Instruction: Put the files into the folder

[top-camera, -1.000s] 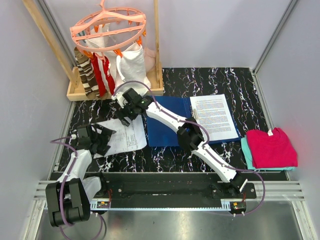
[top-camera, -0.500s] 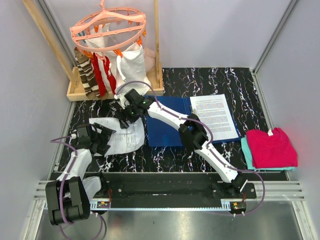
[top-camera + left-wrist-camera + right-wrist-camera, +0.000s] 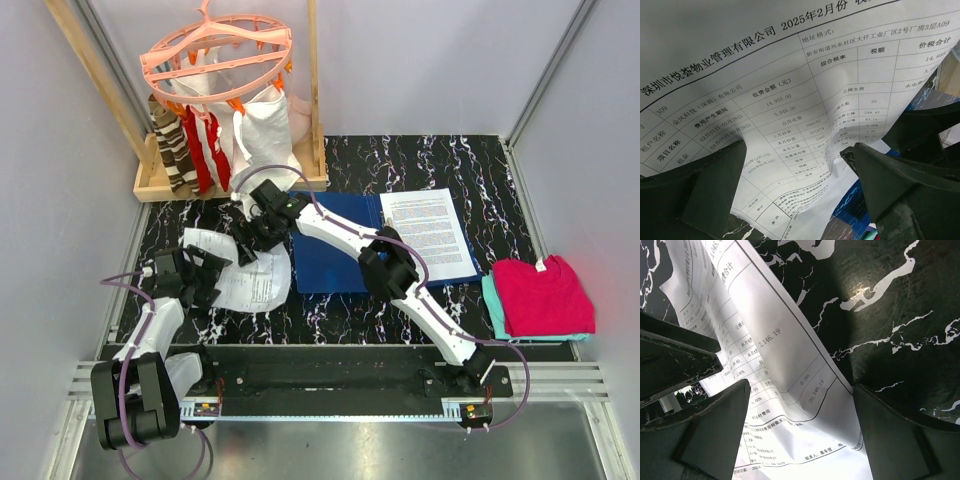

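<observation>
The blue folder (image 3: 325,272) lies open and flat in the middle of the black marbled table (image 3: 420,160). On its right half sits one neat batch of files (image 3: 428,232), squared up against the spine; I cannot tell how many sheets are in that batch. Its left half is bare blue, crossed by the right arm.

The other container is a wooden stand (image 3: 240,180) at the back left. A round pink peg hanger (image 3: 215,50) hangs over it, with a white cloth bag (image 3: 265,125), brown striped socks (image 3: 175,150) and red-and-white striped socks (image 3: 207,145) dangling into it.

The loose files (image 3: 255,285) are on the table just left of the folder, outside it. I count at least two sheets, overlapping and rumpled, one edge curling up.

Two arms are at work on them. The left gripper (image 3: 212,272) has its fingers spread wide over the near side of those sheets, pinching nothing. The right gripper (image 3: 250,243) reaches across the folder to the far side of the same sheets, its fingers also spread wide with the paper showing between them, not pinched.

At the right edge lies one folded magenta cloth (image 3: 545,293) on top of one teal cloth (image 3: 492,300), well apart from the folder.
</observation>
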`<state>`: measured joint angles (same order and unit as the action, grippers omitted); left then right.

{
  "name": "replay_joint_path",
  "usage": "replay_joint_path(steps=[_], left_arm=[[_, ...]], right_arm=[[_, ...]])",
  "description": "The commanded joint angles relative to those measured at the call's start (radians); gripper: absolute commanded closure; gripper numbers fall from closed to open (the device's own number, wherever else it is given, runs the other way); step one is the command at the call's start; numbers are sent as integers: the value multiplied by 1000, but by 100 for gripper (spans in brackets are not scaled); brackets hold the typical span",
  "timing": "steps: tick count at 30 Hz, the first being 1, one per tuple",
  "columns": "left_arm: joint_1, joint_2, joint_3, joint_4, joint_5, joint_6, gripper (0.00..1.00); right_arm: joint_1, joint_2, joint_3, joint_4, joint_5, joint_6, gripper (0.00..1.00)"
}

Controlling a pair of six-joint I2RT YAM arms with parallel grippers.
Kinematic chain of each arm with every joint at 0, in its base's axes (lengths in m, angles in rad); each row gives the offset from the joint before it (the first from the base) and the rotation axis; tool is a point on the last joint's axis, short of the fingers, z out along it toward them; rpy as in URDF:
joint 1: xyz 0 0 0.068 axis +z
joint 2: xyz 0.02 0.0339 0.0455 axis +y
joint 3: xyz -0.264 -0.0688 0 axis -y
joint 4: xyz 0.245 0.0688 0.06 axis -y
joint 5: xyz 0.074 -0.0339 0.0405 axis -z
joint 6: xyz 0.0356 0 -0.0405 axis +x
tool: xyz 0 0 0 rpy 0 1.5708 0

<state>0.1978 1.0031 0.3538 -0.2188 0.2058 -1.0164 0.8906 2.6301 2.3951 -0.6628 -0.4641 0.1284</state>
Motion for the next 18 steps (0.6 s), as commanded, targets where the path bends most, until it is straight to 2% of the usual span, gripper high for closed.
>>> replay_joint_path(steps=[1,12,18], left_arm=[[5,-4,-18,-17,-48,38,1],[5,-1,-19,-17,-43,48,1],[5,-6,-19,-16,-39,50,1]], right_arm=[[16,-32,41,-35,-27,-65,5],[18,73,179,-27,-154,-107,4],[16,93,208,-21,-216,-96,7]])
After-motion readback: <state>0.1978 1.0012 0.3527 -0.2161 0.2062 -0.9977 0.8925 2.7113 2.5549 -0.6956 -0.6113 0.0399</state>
